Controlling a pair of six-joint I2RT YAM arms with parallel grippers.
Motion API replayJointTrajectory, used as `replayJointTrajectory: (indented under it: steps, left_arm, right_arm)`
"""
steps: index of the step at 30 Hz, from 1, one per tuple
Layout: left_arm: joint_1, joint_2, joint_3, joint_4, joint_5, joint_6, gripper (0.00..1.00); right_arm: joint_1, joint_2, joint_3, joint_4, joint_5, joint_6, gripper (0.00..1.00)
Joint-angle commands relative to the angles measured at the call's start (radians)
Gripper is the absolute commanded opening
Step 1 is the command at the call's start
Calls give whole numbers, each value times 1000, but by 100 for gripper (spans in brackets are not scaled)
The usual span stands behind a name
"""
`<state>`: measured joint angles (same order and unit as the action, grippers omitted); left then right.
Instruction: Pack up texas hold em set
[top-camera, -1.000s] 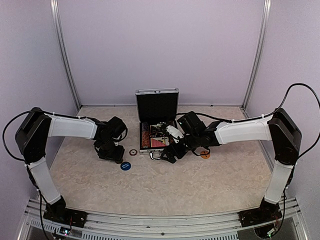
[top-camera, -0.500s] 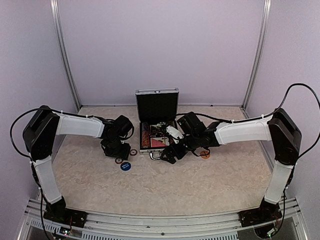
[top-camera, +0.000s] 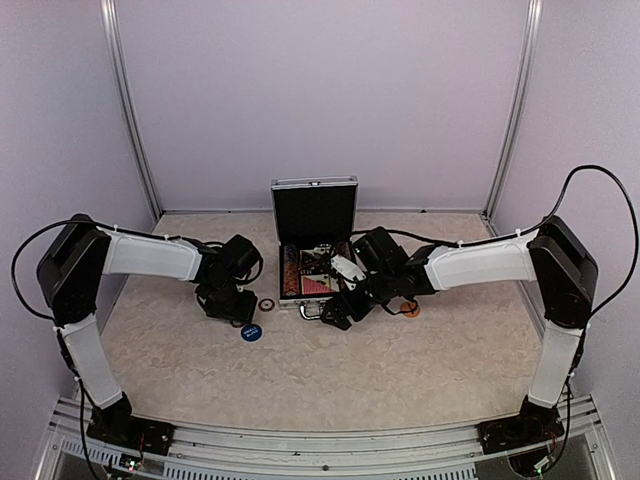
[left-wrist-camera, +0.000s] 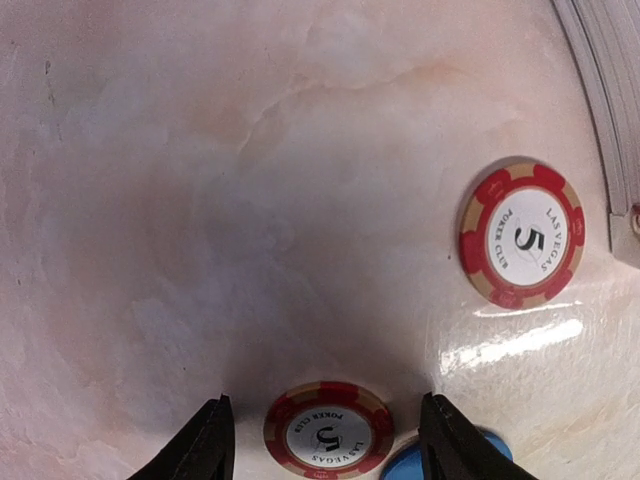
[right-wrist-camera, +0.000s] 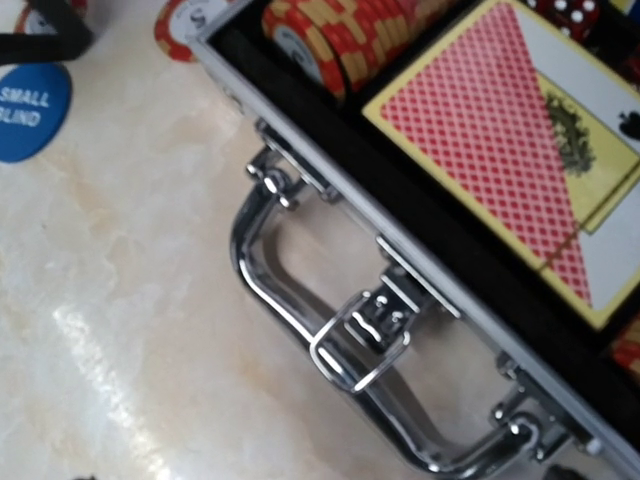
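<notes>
Marble table (top-camera: 330, 370): case (top-camera: 314, 210), chips (left-wrist-camera: 521, 233), blue button (top-camera: 251, 333)

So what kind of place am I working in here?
Probably a lab test booth: plain lilac walls between aluminium posts, a marble-look tabletop, and a mounting rail at its near edge.

The overhead view looks down and forward from high behind the arm bases, taking in the whole tabletop (top-camera: 330, 385) and the open aluminium case (top-camera: 314, 212). The left wrist view faces straight down, close over two red chips (left-wrist-camera: 521, 234). The right wrist view sits close above the case's handle (right-wrist-camera: 262, 268). Both wrist views catch the blue button (right-wrist-camera: 28, 110).
</notes>
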<state>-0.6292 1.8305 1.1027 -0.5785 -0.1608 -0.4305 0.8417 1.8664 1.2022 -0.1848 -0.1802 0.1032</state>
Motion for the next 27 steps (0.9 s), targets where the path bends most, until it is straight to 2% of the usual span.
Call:
replayJointTrajectory:
  steps: [1,8,20,27]
  left_arm:
    - [-9,-8,-34,-90,4,7,62]
    - [-11,12,-15,-78,31,22,62]
    - [-17,9,-49,-67,51,10,48]
    - [-17,0,-61,-66,49,6,47]
  right_arm:
    - [10,32,31,-1,-8,4,97]
    - [10,38,38,-7,-5,2,96]
    - [10,45,53,-18,-2,-2,97]
    - [10,41,56,-19,-3,-3,97]
